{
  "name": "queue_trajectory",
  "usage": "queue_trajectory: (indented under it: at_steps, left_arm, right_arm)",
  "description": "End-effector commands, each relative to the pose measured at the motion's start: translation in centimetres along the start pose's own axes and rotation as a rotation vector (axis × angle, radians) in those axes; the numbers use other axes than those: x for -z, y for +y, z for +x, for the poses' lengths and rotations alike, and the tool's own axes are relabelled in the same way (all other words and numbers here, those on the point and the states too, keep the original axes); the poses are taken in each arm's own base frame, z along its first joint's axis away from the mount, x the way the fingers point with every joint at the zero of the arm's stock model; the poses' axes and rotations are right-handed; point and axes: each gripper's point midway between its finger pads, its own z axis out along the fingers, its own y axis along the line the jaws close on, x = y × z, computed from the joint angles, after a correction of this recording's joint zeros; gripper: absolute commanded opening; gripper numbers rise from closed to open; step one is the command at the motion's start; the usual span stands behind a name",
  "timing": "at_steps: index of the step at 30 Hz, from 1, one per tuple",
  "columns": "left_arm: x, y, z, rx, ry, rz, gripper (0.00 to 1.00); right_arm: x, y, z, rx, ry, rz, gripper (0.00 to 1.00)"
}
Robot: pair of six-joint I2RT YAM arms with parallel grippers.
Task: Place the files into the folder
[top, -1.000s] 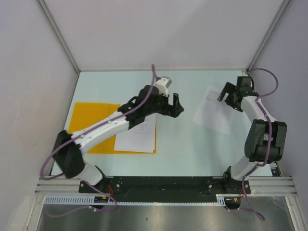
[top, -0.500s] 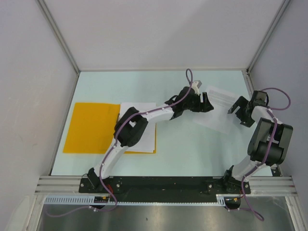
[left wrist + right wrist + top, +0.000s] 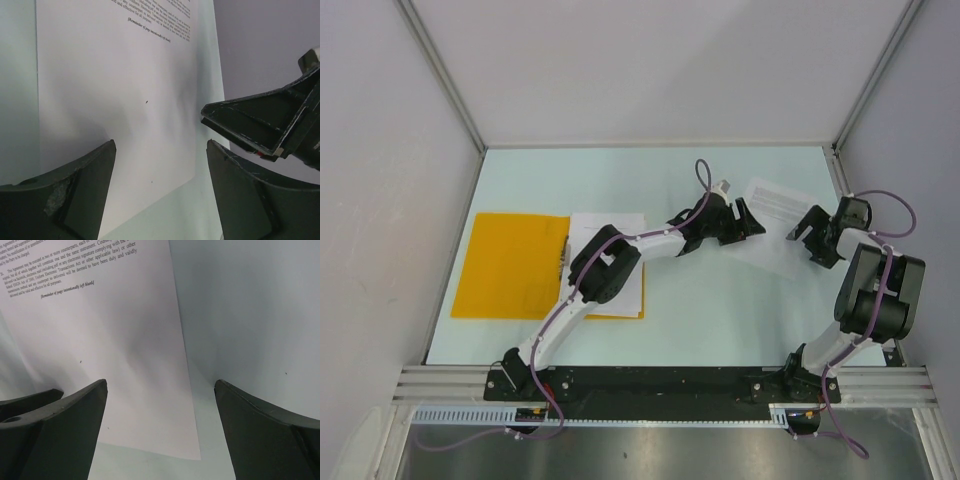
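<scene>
Left tool [image 3: 750, 221] nearer — "left blank" sheet [image 3: 772, 250]

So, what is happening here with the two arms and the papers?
Both arms are working on one loose printed sheet lying on the table at the far right. The left claw, stretched across from its side, is open over the sheet's left part, and the right claw is open at its right edge; neither grips it yet. Another sheet lies on the orange folder at the left.
</scene>
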Motion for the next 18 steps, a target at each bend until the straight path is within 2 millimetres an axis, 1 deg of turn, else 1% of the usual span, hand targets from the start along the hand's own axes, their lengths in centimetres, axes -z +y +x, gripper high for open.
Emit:
queue_trajectory:
  at_steps: [1,2,4,5,7,8,9,11,12,14,16,17,18]
  left_arm:
    - [-0.2,0.5,0.6,0.120,0.006,-0.024,0.80]
    - [-0.2,0.8,0.9,0.126,0.013,-0.028,0.80]
    - [-0.2,0.8,1.1,0.136,0.022,-0.023,0.80]
    - [-0.1,0.8,1.2,0.138,0.026,-0.023,0.80]
    - [0.0,0.8,1.2,0.139,0.027,-0.025,0.81]
    - [0.1,0.8,1.1,0.141,0.027,-0.024,0.81]
    - [0.1,0.7,1.1,0.141,0.031,-0.020,0.81]
    - [0.2,0.9,1.2,0.145,0.038,-0.021,0.81]
    - [0.2,1.0,1.2,0.149,0.042,-0.022,0.81]
    - [0.3,1.3,1.2,0.152,0.044,-0.027,0.82]
    - [0.4,1.6,1.2,0.158,0.049,-0.028,0.82]
    - [0.5,1.7,1.2,0.162,0.051,-0.028,0.82]
    - [0.5,1.9,1.1,0.169,0.049,-0.027,0.82]
  right_arm:
    - [-0.8,0.9,1.2,-0.021,0.016,-0.051,0.93]
    - [-0.9,1.1,1.3,-0.025,0.015,-0.061,0.94]
    - [-1.1,1.6,2.2,-0.053,0.041,-0.097,0.93]
    - [-1.3,1.9,2.2,-0.062,0.038,-0.116,0.94]
    - [-1.5,2.5,3.1,-0.087,0.066,-0.150,0.94]
    - [-1.6,2.8,3.0,-0.087,0.060,-0.165,0.94]
    - [-1.7,3.0,3.4,-0.089,0.071,-0.177,0.94]
    - [-1.8,3.5,3.4,-0.101,0.066,-0.203,0.94]
    - [-1.6,3.9,3.8,-0.111,0.083,-0.228,0.94]
    - [-1.6,4.6,3.2,-0.128,0.050,-0.278,0.94]
    - [-1.2,5.4,3.4,-0.138,0.063,-0.338,0.95]
    - [-1.1,5.9,2.9,-0.138,0.042,-0.370,0.95]
    - [-0.9,6.1,3.6,-0.157,0.060,-0.399,0.96]
